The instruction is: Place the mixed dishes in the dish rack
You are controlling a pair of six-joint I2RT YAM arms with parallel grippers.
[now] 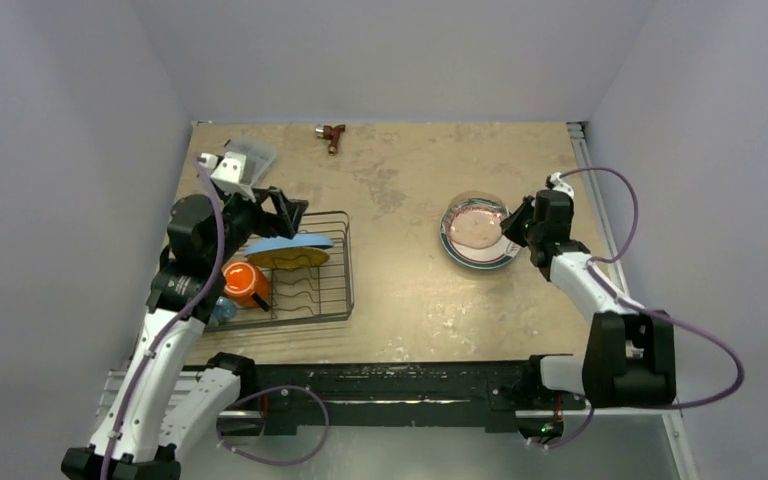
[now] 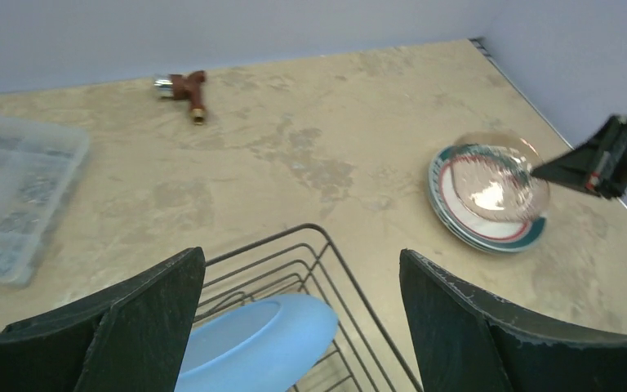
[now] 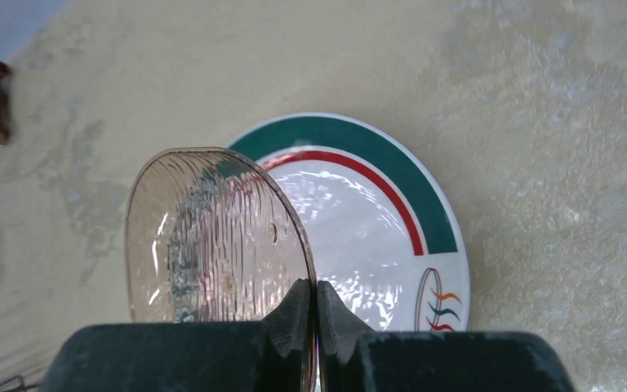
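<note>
We see a glossy white plate [image 3: 375,245], a ribbed translucent bowl [image 3: 212,237], a black metal wire rack [image 1: 325,285], and a matt, mottled beige surface [image 3: 555,122].

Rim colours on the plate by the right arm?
White plate: dark green outer band, thin red inner arc. Right wrist view shows it best.

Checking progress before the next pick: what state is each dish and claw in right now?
left claw, open above the dish rack
green-rimmed white plate, flat on the table, not loaded
right claw, shut on the clear glass bowl
clear glass bowl, tilted, held by its rim over that plate
light blue plate, in the rack
yellow plate, in the rack
orange mug, in the rack
</note>
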